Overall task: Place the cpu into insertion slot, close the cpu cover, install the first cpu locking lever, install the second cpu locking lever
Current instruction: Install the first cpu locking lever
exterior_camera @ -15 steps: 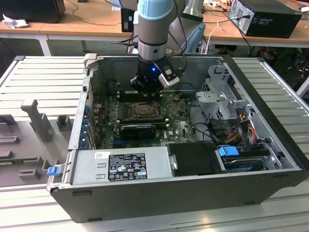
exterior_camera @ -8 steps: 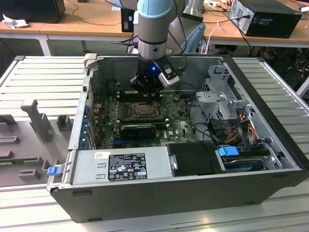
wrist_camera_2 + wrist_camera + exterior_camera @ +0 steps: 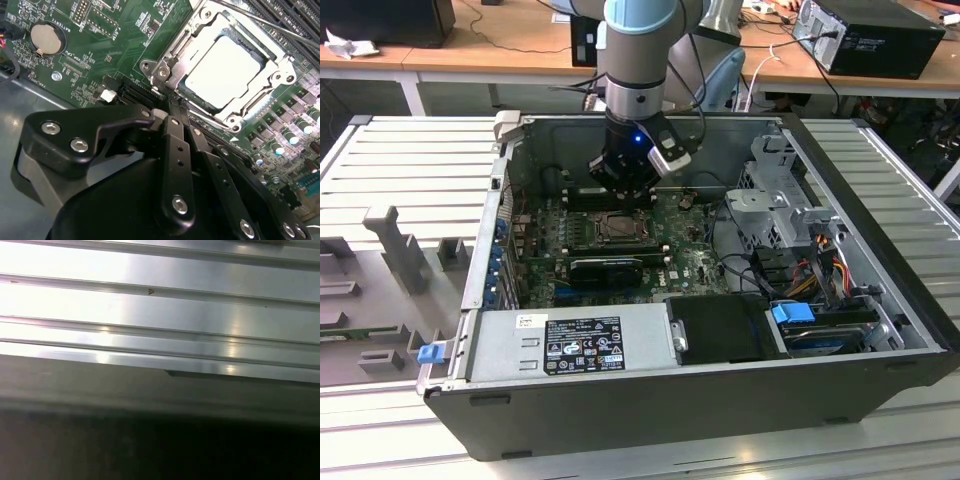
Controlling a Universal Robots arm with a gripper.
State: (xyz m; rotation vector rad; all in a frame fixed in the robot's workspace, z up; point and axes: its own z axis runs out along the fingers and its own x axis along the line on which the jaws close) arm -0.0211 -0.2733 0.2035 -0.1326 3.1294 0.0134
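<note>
Gripper [image 3: 175, 107] fingers [image 3: 176, 150] sit pressed together, their tips at the corner of the slot [image 3: 227, 67], holding nothing. Just beyond them, the cpu [image 3: 222, 70] lies seated in the slot with the cover [image 3: 210, 22] closed flat around it, its pale face showing through the window. In the exterior view the gripper [image 3: 620, 195] hangs inside the open case [image 3: 860, 180], directly over the slot [image 3: 618, 227] on the motherboard [image 3: 695, 265].
</note>
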